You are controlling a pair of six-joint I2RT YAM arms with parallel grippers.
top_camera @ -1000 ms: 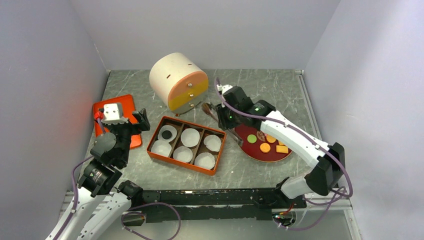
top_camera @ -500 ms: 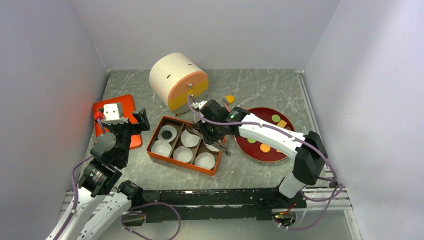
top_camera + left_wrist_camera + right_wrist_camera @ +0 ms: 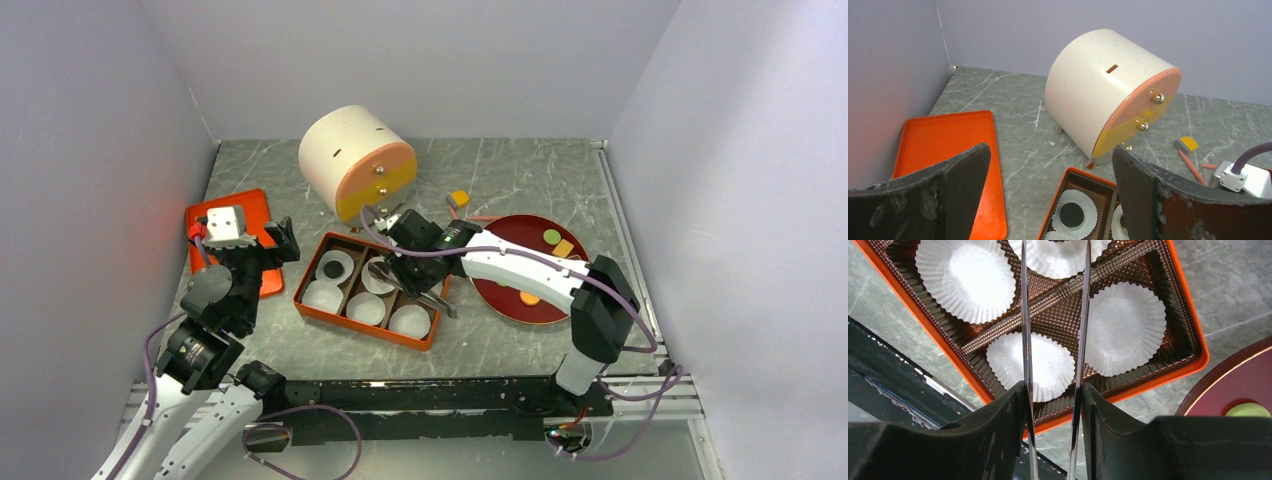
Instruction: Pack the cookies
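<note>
An orange box [image 3: 299, 292] holds several white paper cups, and one black cookie [image 3: 331, 269] [image 3: 1071, 215] lies in its far left cup. My right gripper [image 3: 405, 268] [image 3: 1053, 390] is shut on metal tongs [image 3: 1026, 315] over the box's middle cups. The tong tips run off the top of the right wrist view, so I cannot tell whether they carry anything. On the red plate [image 3: 500, 285] lie a green cookie [image 3: 551, 237], an orange square [image 3: 564, 248] and an orange round [image 3: 529, 298]. My left gripper [image 3: 255, 258] [image 3: 1050, 160] hangs open left of the box, holding nothing.
A white drum with a pink and yellow face [image 3: 355, 165] [image 3: 1108, 95] stands behind the box. The orange lid [image 3: 255, 205] [image 3: 948, 140] lies at far left under my left arm. An orange-yellow piece [image 3: 459, 198] [image 3: 1186, 144] sits on the table behind the plate. Grey walls enclose the table.
My right arm has moved down and a little left with the tongs, from the box's right edge to above its middle cups. The plate's cookies are uncovered. The left arm has not moved.
</note>
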